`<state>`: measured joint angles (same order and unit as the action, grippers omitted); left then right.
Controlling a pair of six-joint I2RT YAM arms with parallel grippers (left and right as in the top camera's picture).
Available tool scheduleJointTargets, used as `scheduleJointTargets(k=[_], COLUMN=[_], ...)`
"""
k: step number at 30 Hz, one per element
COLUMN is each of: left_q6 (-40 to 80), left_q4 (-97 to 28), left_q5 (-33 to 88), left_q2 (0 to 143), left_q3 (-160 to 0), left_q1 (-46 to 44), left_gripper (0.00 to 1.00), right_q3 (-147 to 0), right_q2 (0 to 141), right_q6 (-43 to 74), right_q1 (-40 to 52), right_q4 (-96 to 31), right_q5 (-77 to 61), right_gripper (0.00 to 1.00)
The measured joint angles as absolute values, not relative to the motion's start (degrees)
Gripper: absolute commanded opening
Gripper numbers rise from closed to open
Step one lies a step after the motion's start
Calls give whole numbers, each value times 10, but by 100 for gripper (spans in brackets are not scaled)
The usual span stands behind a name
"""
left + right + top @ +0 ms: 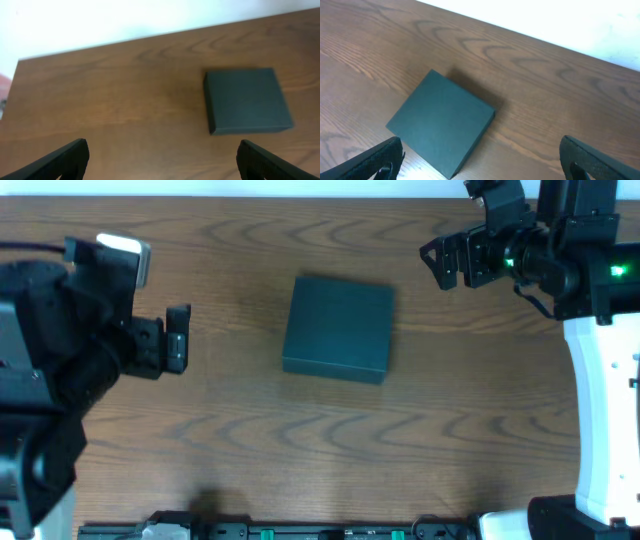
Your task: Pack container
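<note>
The container (pixel 338 328) is a dark grey-green, flat, roughly square box with its lid shut, lying in the middle of the wooden table. It also shows in the left wrist view (pixel 247 101) and in the right wrist view (pixel 441 122). My left gripper (pixel 178 338) is open and empty at the left, well clear of the box; its fingers frame bare table (pixel 162 157). My right gripper (pixel 440 260) is open and empty at the far right, above and beyond the box's right corner; its fingers (pixel 482 157) spread wide clear of the box.
The wooden table (pixel 250 420) ends at a white wall along the far edge (pixel 300 188). Black arm bases (pixel 300 530) line the near edge. No snack packets or other loose objects are in view.
</note>
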<state>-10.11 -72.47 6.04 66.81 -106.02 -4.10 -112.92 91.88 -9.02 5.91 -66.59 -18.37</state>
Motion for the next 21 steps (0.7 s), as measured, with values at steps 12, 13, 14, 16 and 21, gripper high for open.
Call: scheduleJointTargets(k=[12, 13, 14, 16, 21], left_q6=[-51, -43, -37, -23, 0], left_q4=[-564, -553, -548, -526, -476], left_q5=[75, 76, 77, 78, 95], left_q2=[449, 426, 410, 376, 309], left_q3=[-722, -691, -670, -625, -526], left_q1=[21, 26, 29, 34, 54], left_gripper=[95, 95, 95, 95, 95], right_q3=[-1129, -1129, -1129, -1129, -1129], right_q2=[919, 919, 919, 919, 919], right_q6=[-90, -90, -90, -90, -90], right_q1=[59, 59, 59, 59, 59], right_q4=[-665, -666, -666, -666, -666], right_q5=[-184, -184, -184, -184, -184], right_gripper=[99, 99, 99, 99, 99])
